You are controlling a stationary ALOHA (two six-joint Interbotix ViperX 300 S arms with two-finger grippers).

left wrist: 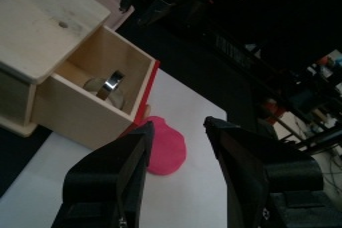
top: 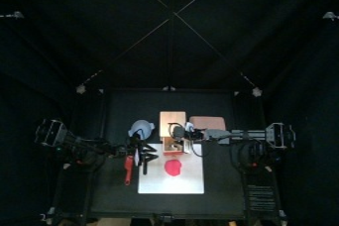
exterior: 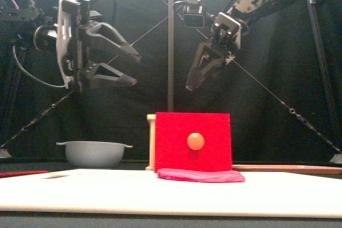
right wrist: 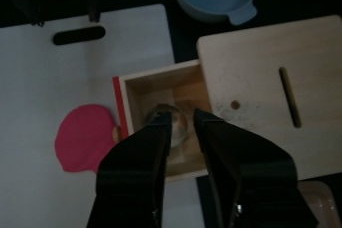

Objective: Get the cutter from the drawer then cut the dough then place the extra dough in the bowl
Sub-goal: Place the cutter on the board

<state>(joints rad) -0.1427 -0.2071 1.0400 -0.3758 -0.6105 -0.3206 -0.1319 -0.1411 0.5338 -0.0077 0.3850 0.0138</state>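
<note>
- nearest you, the white board (exterior: 80, 184) lies flat across the table's front. the dough (exterior: 201, 175) rests on it as a flat, whole pink disc.
- just behind the dough stands the drawer (exterior: 191, 132), pulled out of the wooden box (right wrist: 261, 77) toward the table's front. its red face, with a small round knob, looks straight at you.
- the cutter (left wrist: 110, 80) sits on the floor of the open drawer. it shows as a small, shiny round piece of metal.
- you cannot make out its wire handle, so you cannot tell which way it points or how its long axis runs.
- your right gripper (right wrist: 181, 120) hangs directly over the open drawer, with its jaws pointing down at the cutter.
- those jaws stand a narrow gap apart and hold nothing. the front view shows them well above the box, touching neither it nor the cutter.
- your left gripper (left wrist: 178, 130) is up in the air to the left of the box, angled toward the drawer and the dough. its jaws are spread wide and empty.
- the blue-grey bowl (exterior: 96, 152) stands upright on the table, left of the box and apart from it, mouth up.
</note>
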